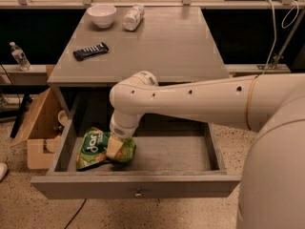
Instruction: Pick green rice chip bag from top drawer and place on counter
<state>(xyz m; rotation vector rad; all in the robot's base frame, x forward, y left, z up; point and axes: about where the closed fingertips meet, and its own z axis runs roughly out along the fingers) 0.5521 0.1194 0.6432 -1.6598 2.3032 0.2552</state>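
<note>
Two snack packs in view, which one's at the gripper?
The green rice chip bag in the top drawer; the gripper is right over it. The dark candy bar lies far off on the counter.
</note>
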